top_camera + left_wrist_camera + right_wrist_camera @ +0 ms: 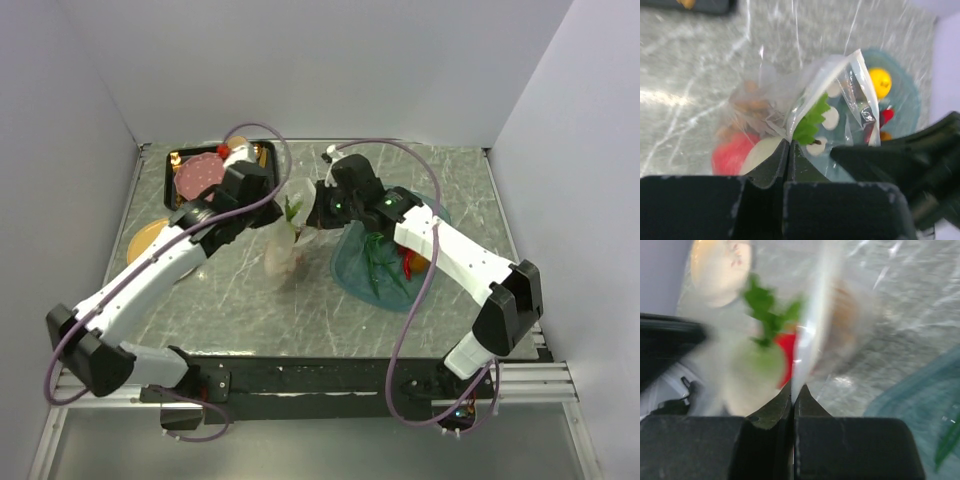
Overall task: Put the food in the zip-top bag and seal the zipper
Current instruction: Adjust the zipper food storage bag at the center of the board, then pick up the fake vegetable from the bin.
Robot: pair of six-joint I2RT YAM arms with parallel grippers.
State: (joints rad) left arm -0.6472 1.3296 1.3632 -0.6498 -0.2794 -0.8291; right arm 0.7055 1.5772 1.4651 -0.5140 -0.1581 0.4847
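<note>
Left wrist view: left fingers (789,146) were pinched shut on the zip-top bag (770,100); red apple (730,152) inside.
Right fingers (792,389): were pinching the zipper (812,315).
Outstanding: yellow-orange fruit (880,82) and red chili (886,116) lay in the tray (910,97); bag mouth gaped unsealed.

Left arm (150,275) and right arm (450,250) meet mid-table at the bag (285,245), blocking the centre. A black tray (266,149) fills the back left; a teal tray (350,268) lies under the right arm. The table (300,325) is open along its front edge and back right corner.
</note>
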